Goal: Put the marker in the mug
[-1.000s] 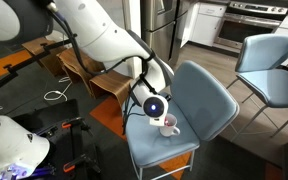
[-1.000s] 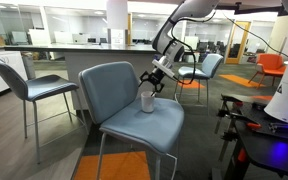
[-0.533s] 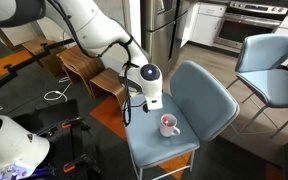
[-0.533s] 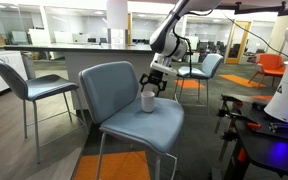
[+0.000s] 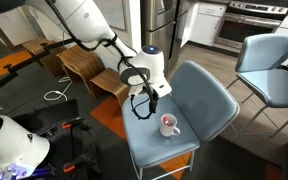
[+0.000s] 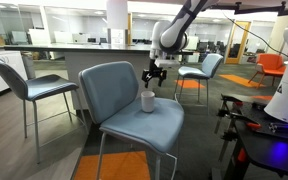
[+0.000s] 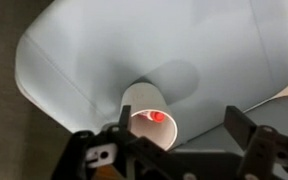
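The white mug (image 5: 169,125) stands upright on the blue-grey chair seat (image 5: 154,145); it also shows in an exterior view (image 6: 148,101) and in the wrist view (image 7: 152,118). The red-pink marker (image 7: 157,117) is inside the mug, its end showing at the mouth; a pink tip shows in an exterior view (image 5: 168,122). My gripper (image 5: 144,103) hangs above and beside the mug, clear of it, also seen in an exterior view (image 6: 154,72). Its fingers (image 7: 174,135) are spread apart and hold nothing.
The chair's backrest (image 5: 206,95) rises behind the mug. A second blue chair (image 5: 269,65) stands further back, and another (image 6: 29,85) is off to the side. Wooden furniture (image 5: 79,65) and cables lie on the floor near the robot base.
The gripper has risen up and away from the mug, with the arm swinging back. The mug stays in place with the marker in it.
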Action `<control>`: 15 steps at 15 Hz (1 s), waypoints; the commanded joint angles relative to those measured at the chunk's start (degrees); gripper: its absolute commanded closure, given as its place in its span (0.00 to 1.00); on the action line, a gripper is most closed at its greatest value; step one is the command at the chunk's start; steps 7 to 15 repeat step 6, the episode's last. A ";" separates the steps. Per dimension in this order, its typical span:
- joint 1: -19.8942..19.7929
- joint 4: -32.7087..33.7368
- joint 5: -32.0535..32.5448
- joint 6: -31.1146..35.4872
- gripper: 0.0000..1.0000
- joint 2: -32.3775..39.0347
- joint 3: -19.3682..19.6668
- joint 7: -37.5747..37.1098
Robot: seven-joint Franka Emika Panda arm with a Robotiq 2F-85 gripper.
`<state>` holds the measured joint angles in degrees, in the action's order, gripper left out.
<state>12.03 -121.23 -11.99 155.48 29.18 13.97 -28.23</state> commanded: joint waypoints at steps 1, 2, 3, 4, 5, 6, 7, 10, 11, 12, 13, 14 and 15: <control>-1.80 -0.23 7.39 -3.64 0.00 -3.33 -2.13 5.08; -2.26 -0.21 8.96 -4.28 0.00 -3.99 -2.87 6.83; -2.73 -0.30 10.42 -4.93 0.00 -4.69 -3.58 8.76; -3.46 -0.41 11.34 -5.23 0.00 -5.25 -4.57 11.05; -4.07 -0.49 12.43 -6.05 0.00 -5.78 -5.37 13.25; -4.81 -0.57 13.20 -6.65 0.00 -6.21 -6.28 15.77; -4.81 -0.57 13.20 -6.65 0.00 -6.21 -6.28 15.77; -4.81 -0.57 13.20 -6.65 0.00 -6.21 -6.28 15.77; -4.81 -0.57 13.20 -6.65 0.00 -6.21 -6.28 15.77; -4.81 -0.57 13.20 -6.65 0.00 -6.21 -6.28 15.77; -4.81 -0.57 13.20 -6.65 0.00 -6.21 -6.28 15.77; -4.81 -0.57 13.20 -6.65 0.00 -6.21 -6.28 15.77; -4.81 -0.57 13.20 -6.65 0.00 -6.21 -6.28 15.77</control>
